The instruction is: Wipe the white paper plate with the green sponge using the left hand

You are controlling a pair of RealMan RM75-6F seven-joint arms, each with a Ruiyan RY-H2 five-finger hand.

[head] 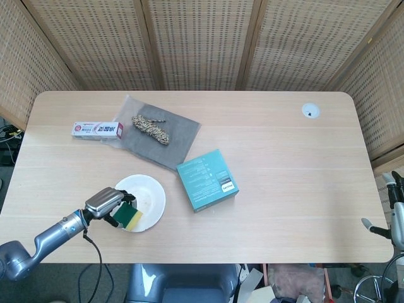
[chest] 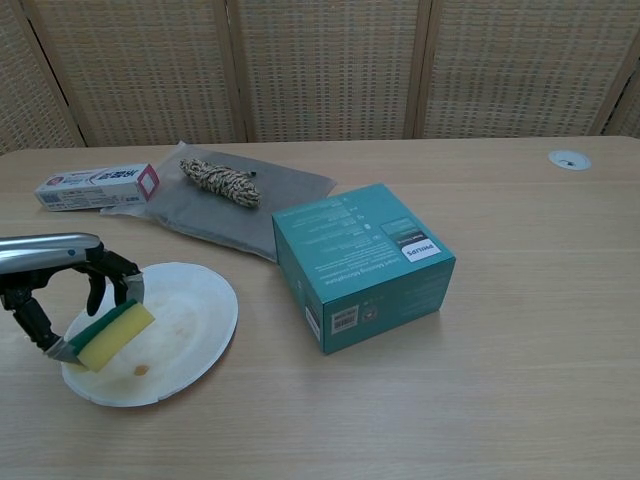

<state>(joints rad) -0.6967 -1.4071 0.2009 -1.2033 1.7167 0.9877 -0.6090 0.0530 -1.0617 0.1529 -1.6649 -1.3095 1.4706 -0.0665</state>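
Note:
The white paper plate (head: pixel 144 199) (chest: pixel 180 320) lies near the table's front left, with a small brown spot on its near part. My left hand (head: pixel 106 203) (chest: pixel 55 278) grips the green and yellow sponge (head: pixel 129 218) (chest: pixel 110 335) over the plate's near left rim. The sponge's yellow face is turned toward the chest camera; whether it touches the plate I cannot tell. Of the right arm only a bit shows at the far right edge of the head view, with the right hand's fingers in sight.
A teal box (head: pixel 207 180) (chest: pixel 362 264) stands just right of the plate. Behind it a grey cloth (head: pixel 173 140) (chest: pixel 215 218) carries a rope bundle (head: pixel 151 129) (chest: pixel 220 182). A toothpaste box (head: pixel 96 130) (chest: pixel 96 187) lies at the back left.

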